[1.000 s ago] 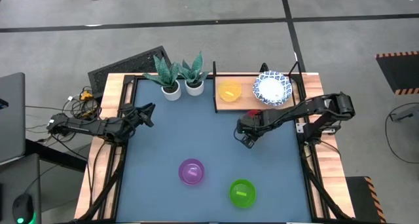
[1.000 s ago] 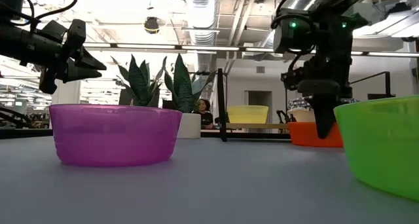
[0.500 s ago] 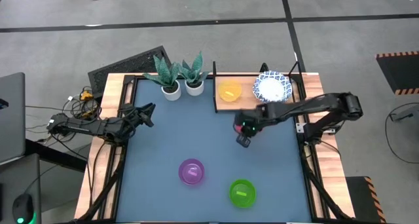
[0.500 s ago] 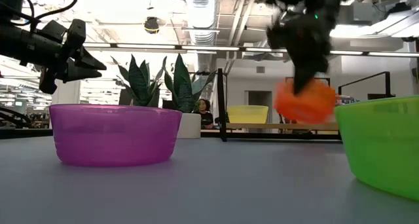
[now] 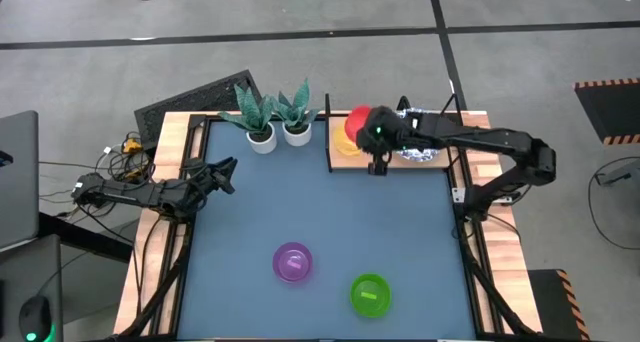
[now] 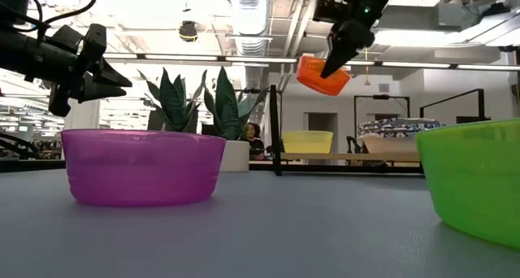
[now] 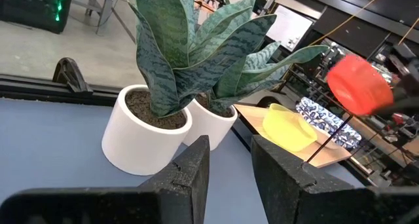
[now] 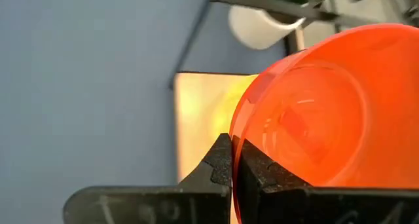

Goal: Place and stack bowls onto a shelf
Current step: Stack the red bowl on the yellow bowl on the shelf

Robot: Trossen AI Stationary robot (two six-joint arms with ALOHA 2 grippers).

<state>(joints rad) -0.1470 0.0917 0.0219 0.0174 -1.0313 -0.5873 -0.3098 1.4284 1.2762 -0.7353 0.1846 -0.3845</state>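
Observation:
My right gripper is raised over the light wooden shelf at the table's far right and is shut on the red bowl. The red bowl hangs high above the yellow bowl, which stands on the shelf. The stack of blue-patterned white bowls rests on the shelf, partly under the right arm. The purple bowl and the green bowl stand on the tabletop near its near edge. My left gripper waits open at the table's left edge. My right gripper pinches the red bowl's rim, with one finger outside the wall and the other finger inside the hollow. The bowl is lifted clear and tilted, high above the shelf.
Two white plant pots with green leaves stand at the far edge, left of the shelf's black frame post. Bare blue-grey tabletop lies between the shelf and the two near bowls.
My right gripper has lifted the red bowl off the tabletop just in front of the shelf. It has carried the bowl up and toward the far edge, over the shelf beside the yellow bowl. The bowl has tipped from upright to tilted.

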